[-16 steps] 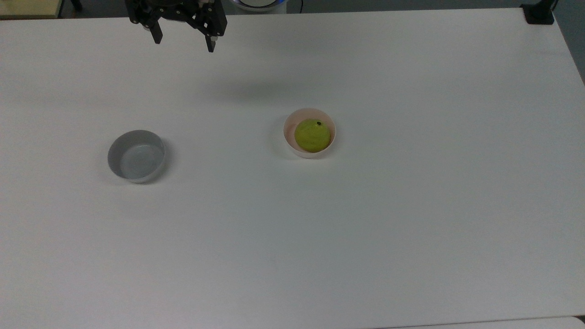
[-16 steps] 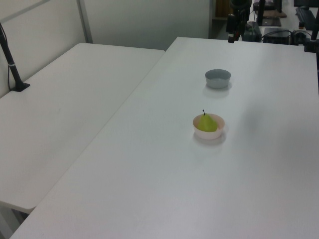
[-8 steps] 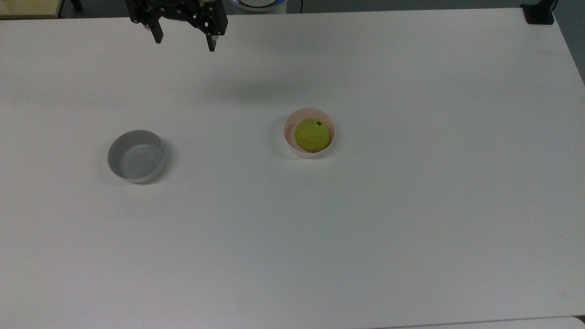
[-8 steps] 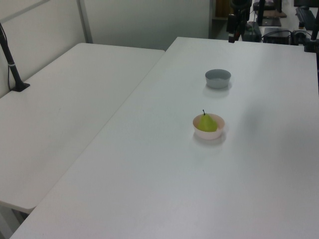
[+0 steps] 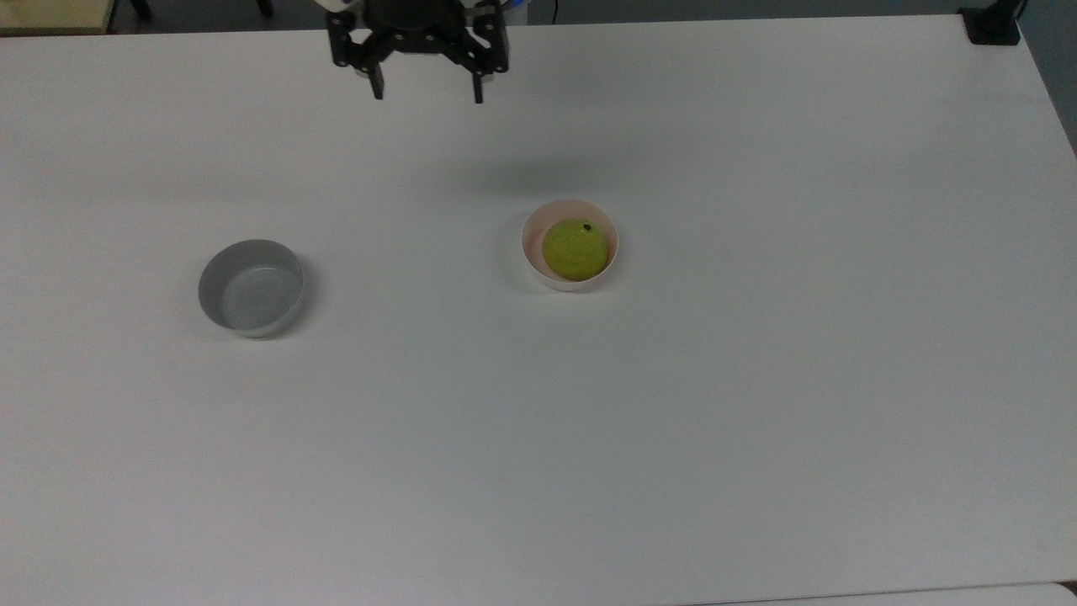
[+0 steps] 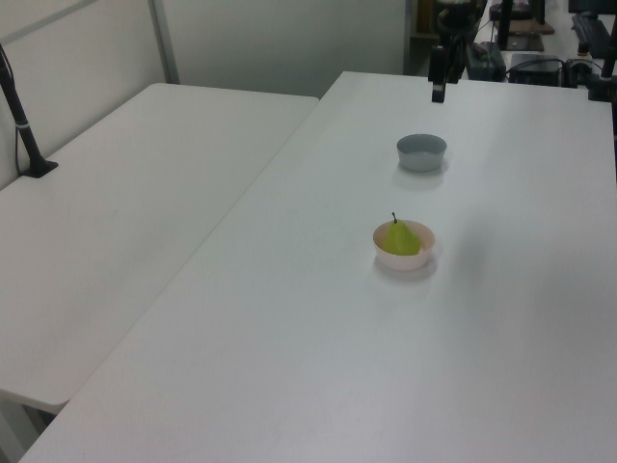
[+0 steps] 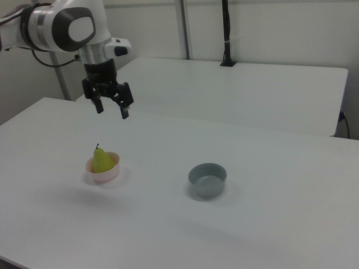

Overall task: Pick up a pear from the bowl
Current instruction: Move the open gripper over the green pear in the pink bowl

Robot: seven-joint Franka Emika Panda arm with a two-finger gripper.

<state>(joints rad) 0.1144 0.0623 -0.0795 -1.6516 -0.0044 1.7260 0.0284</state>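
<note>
Yellow-green pear sits upright in the pale pink bowl mid-table, grey bowl off at its 9 o'clock in the top view, & beyond at 11 o'clock the gripper, fingers spread & empty, has just slid toward the pear, so approach is underway.

The arm reaches in from the right view's upper left, its white and grey wrist turned straight down. The black claw hangs in the air above the surface, near the edge at the top view's top. Its two fingers point downward, spread well apart, with nothing between them.
</note>
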